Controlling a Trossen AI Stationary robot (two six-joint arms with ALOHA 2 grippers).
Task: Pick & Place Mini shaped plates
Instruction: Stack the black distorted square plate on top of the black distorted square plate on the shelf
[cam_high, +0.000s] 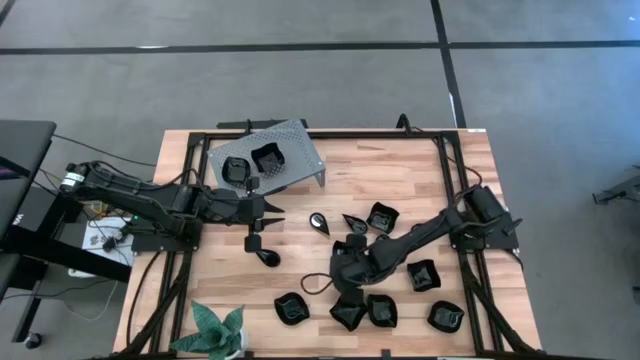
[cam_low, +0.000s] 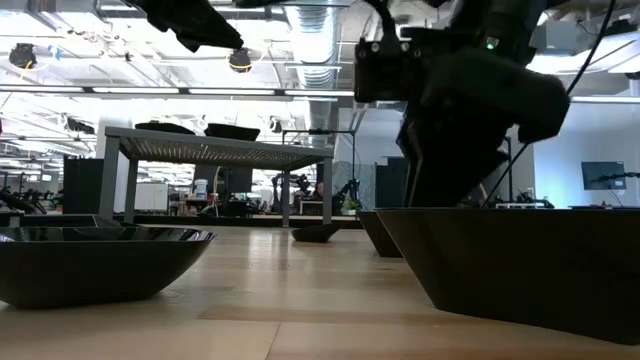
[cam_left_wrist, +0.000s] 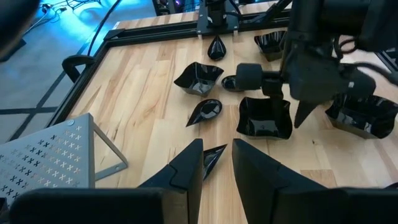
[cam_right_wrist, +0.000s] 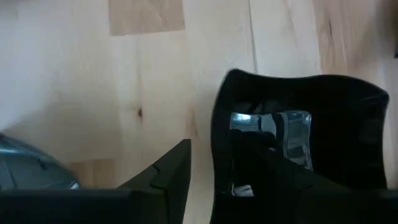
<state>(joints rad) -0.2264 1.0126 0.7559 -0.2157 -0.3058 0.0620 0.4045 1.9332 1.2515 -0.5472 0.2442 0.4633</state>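
Several glossy black mini plates lie on the wooden table, mostly right of centre (cam_high: 383, 216), resting on their bases. Two more sit on the grey perforated stand (cam_high: 268, 157). My right gripper (cam_high: 345, 272) points down, open, astride one wall of a squarish plate (cam_right_wrist: 298, 143): one finger is inside the plate and one outside. The left wrist view shows the same plate (cam_left_wrist: 264, 118) under that gripper (cam_left_wrist: 289, 106). My left gripper (cam_high: 272, 215) hangs open above the table beside the stand, with a teardrop plate (cam_left_wrist: 213, 154) showing between its fingers, well below them. My right gripper comes from above with one finger (cam_right_wrist: 267, 168) inside the squarish plate and the other (cam_right_wrist: 168, 177) outside its wall (cam_right_wrist: 219, 143). A strip of bare wood shows between the outer finger and the wall. Whether the inner finger touches the plate I cannot tell. The plate sits flat on the table.
The stand (cam_left_wrist: 43, 155) is at the far left of the table's middle. A green plant (cam_high: 216, 335) stands at the near edge. Black frame rails (cam_high: 190, 180) run along the table's sides. Bare wood lies between the stand and the plates (cam_high: 400, 170).
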